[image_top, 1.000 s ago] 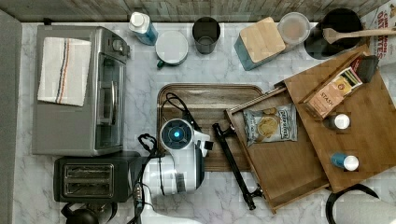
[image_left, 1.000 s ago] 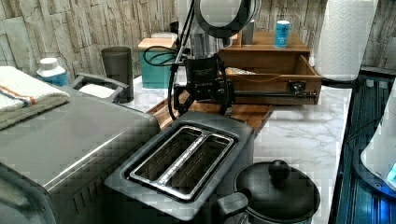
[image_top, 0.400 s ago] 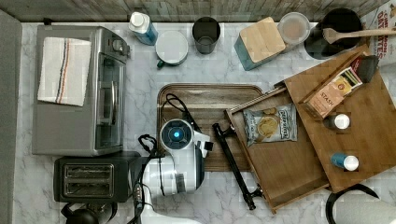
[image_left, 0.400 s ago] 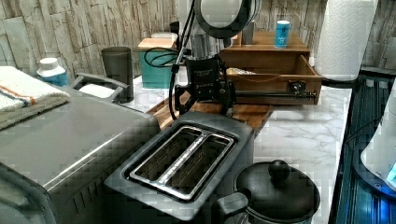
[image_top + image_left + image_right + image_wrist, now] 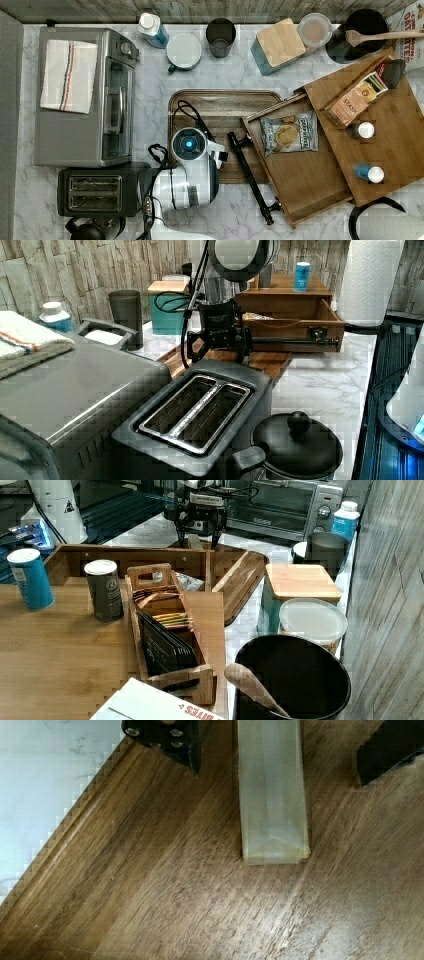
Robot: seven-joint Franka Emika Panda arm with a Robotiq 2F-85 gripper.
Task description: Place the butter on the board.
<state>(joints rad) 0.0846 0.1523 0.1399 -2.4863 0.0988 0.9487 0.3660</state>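
- your black two-fingered end effector [image 5: 280, 750] stands spread wide, one finger on each side of the pale, wrapped rectangular stick of butter [image 5: 272, 795], and neither finger touches it in the wrist view.
- the butter lies flat on the dark brown wooden board with rounded corners and a thin raised rim [image 5: 165, 890]; the grain runs under it on all visible sides, and the rim and the white marble worktop [image 5: 45, 780] sit well off to one side.
- in the right view you can see the end effector [image 5: 198, 536] low over the board [image 5: 245, 582], with the butter [image 5: 193, 541] between the fingers.
- in the top view the arm covers the board's [image 5: 235, 102] lower left part, so the butter is hidden under it there.
- judged from this, the placing itself looks done: the butter is on the board and released. you are at the let-go and retreat step.
- your next move calls for a straight lift upward, fingers kept apart, so that neither one nudges or drags the stick.
- mind the wooden drawer tray [image 5: 305, 170] just beside the board on the top view's right, and the black toaster [image 5: 200, 410] close by in the left view, when you swing away.
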